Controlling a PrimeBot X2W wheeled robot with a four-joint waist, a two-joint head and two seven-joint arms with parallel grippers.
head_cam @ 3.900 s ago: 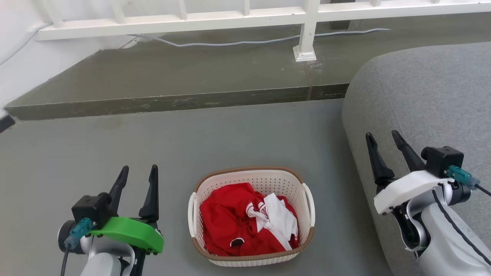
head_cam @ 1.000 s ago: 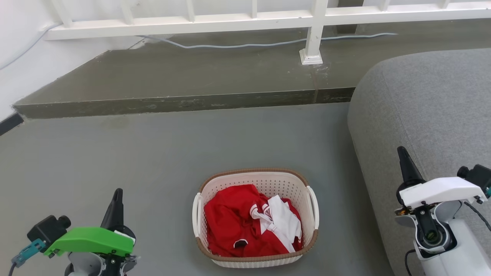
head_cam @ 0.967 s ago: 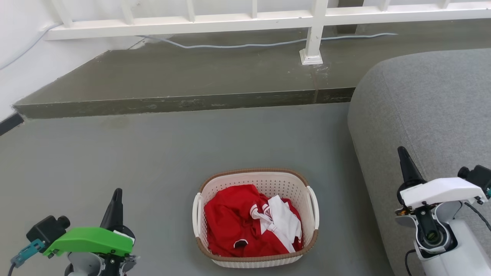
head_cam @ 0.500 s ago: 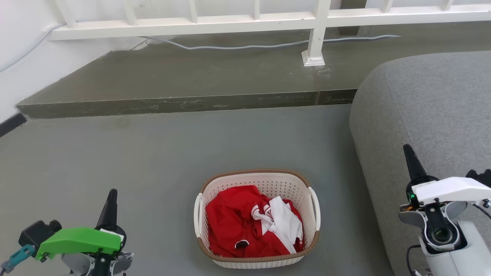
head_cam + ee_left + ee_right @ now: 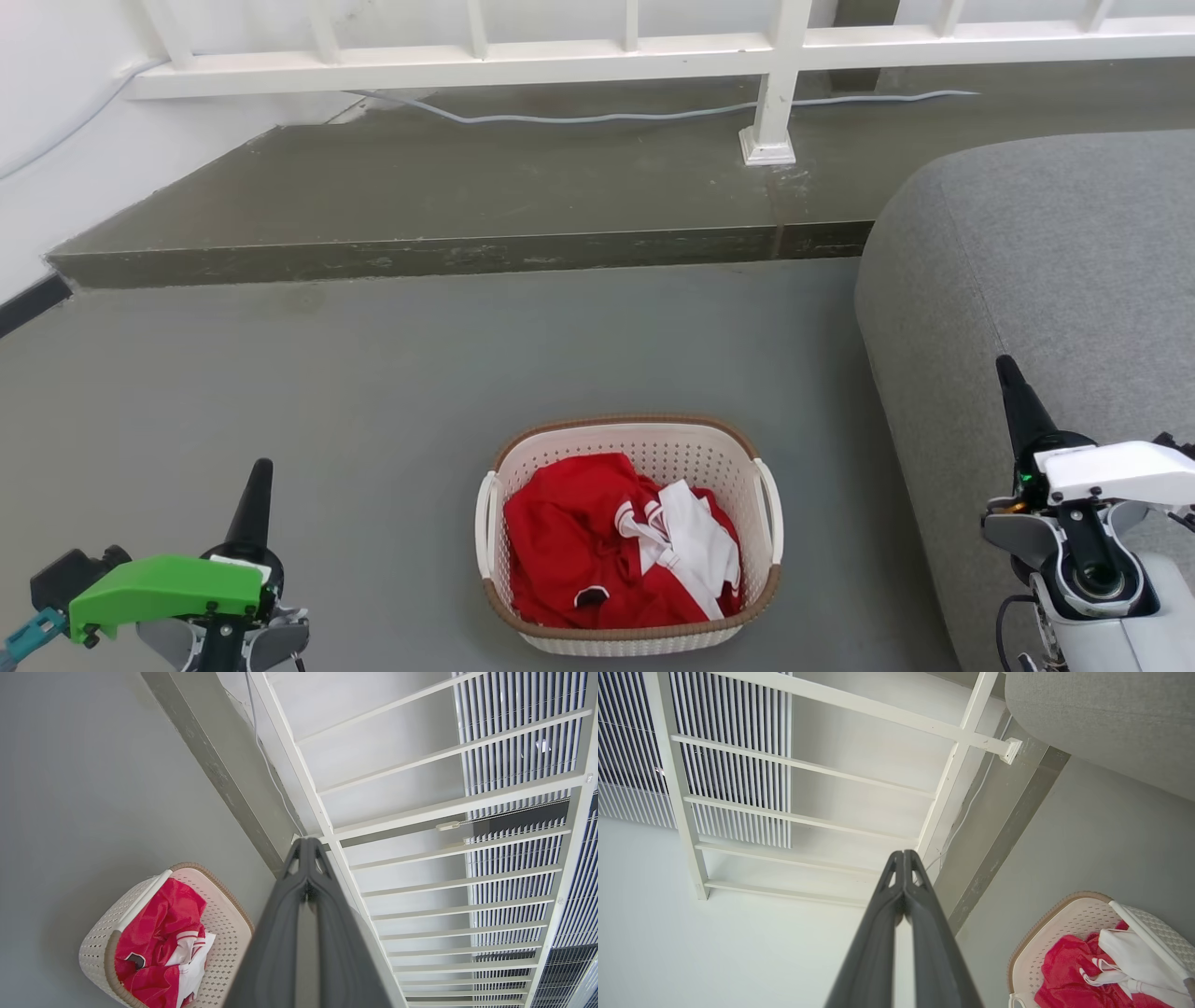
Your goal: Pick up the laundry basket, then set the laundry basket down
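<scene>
One laundry basket (image 5: 653, 450) on floor (image 5: 373, 373), left gripper (image 5: 260, 467) and right gripper (image 5: 1006, 366), fingers pressed together, empty

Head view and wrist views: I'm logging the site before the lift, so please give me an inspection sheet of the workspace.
Surface: grey floor, raised step behind.
Job's things: laundry basket upright on the floor, holding red and white clothes.
Clutter: nothing seen.
Claws: left claw and right claw both shut, flanking the basket, apart from it.
Cables: pale cable lying along the step.
Surroundings: white railing behind, grey sofa on the right.
</scene>
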